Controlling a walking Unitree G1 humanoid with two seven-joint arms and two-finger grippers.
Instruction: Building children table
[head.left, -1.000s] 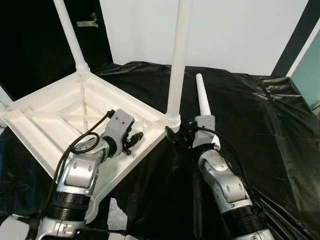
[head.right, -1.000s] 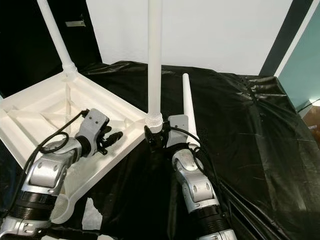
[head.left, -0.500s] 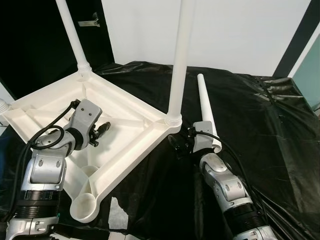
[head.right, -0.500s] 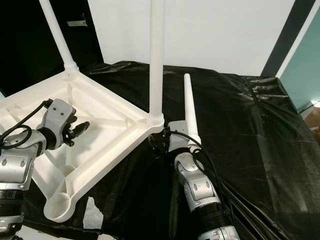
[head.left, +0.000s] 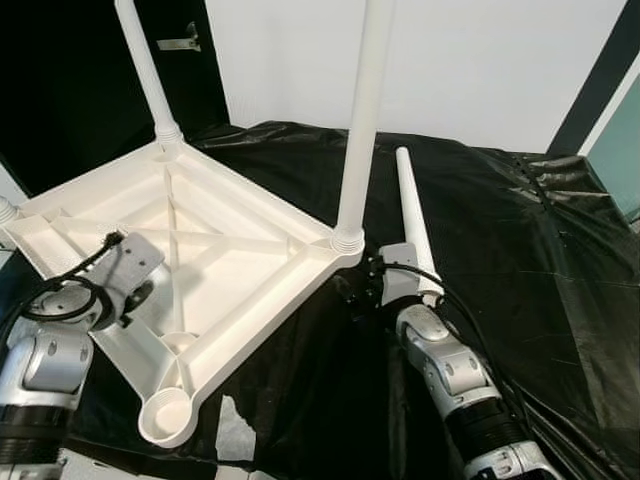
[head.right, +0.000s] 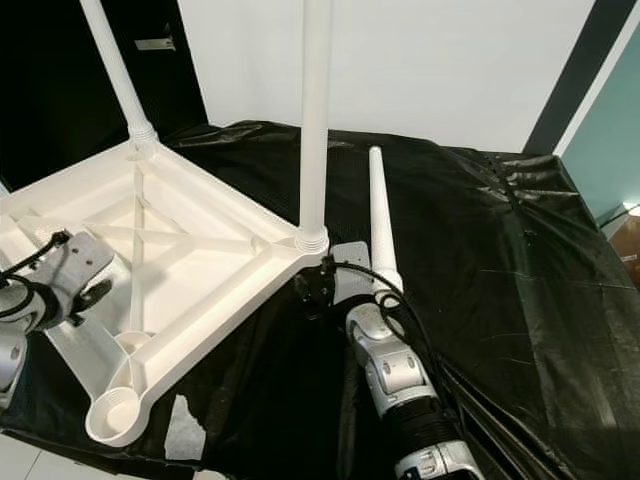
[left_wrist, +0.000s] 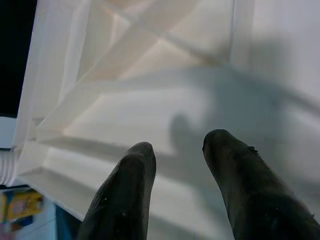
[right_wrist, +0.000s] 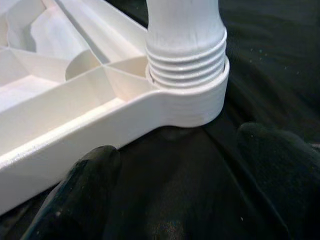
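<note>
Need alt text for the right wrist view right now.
A white table leg stands screwed into the corner socket of the upside-down white tabletop, threads showing. The right gripper sits open just below that corner, over black plastic sheeting, holding nothing.

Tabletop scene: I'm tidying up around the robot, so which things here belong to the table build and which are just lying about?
Belongs to the job:
- upturned white tabletop
- three screwed-in legs
- loose leg
- empty corner socket

Just lying about:
- black sheet
- wall bracket
</note>
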